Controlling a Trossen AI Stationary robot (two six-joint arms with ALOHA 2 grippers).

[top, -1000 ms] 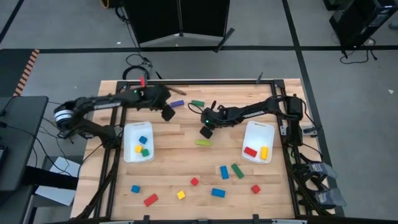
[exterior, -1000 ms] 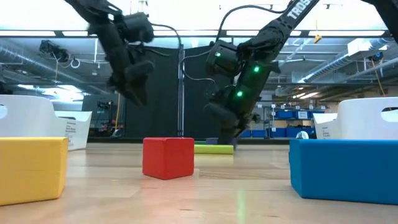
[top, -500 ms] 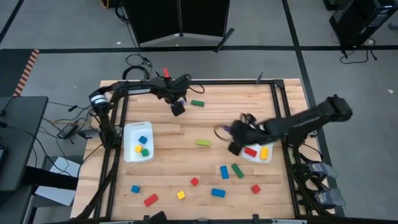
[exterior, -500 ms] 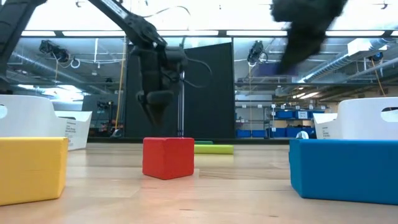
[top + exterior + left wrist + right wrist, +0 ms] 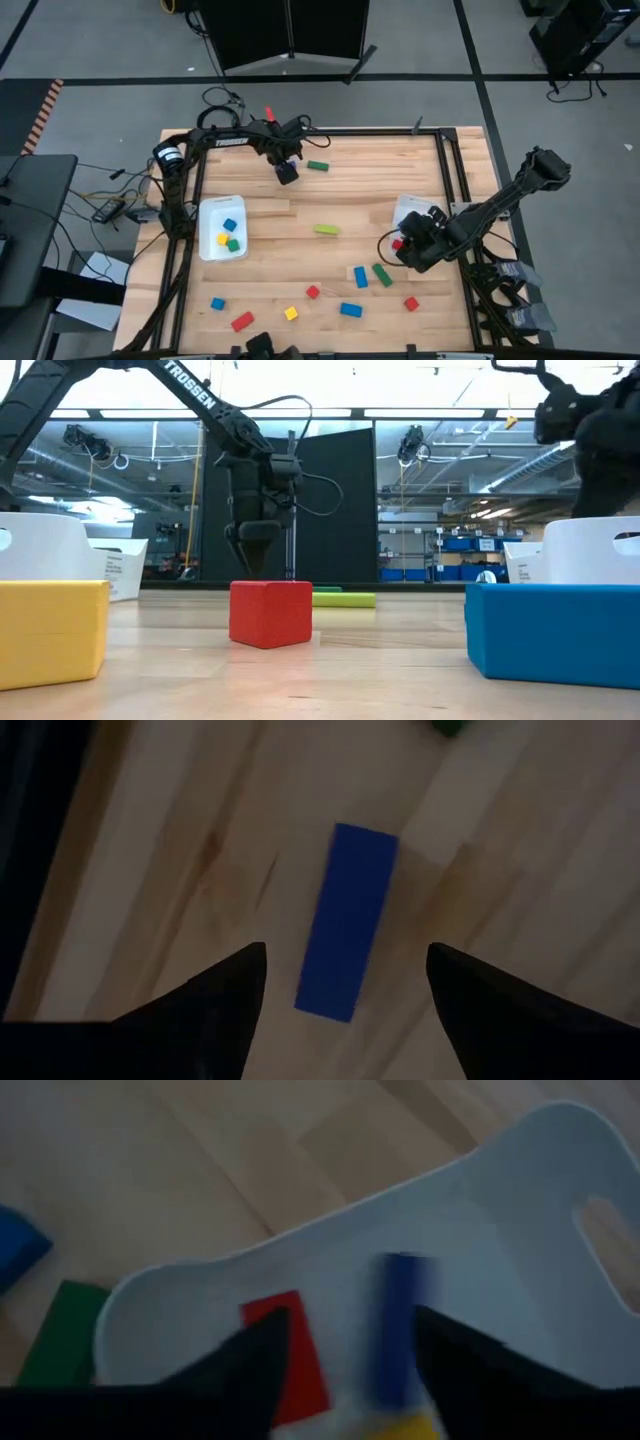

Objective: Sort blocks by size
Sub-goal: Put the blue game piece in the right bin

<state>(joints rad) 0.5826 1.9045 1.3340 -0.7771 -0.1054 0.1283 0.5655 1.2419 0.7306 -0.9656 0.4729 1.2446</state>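
My left gripper (image 5: 287,172) is open at the table's far side and points down over a blue bar (image 5: 348,920) that lies flat on the wood; its fingers stand on either side of the bar without touching it. My right gripper (image 5: 415,245) is open over the right white bin (image 5: 520,1210). That bin holds a red bar (image 5: 285,1350) and a yellow block (image 5: 400,1428). A second blue bar (image 5: 400,1330) shows blurred between the right fingers, apart from both. The left white bin (image 5: 207,222) holds blue, yellow and green small cubes.
Loose blocks lie on the table: a green bar (image 5: 317,165) by the left gripper, a lime bar (image 5: 327,229) in the middle, and blue (image 5: 360,277), green (image 5: 382,274), red (image 5: 313,292) and yellow (image 5: 291,313) pieces along the near side. A black frame runs round the table.
My right gripper has swung from the table's middle toward the right and near edges, and stands over the right bin. My left gripper has gone toward the far edge and a little right, and is still moving slowly, pointing down over the blue bar.
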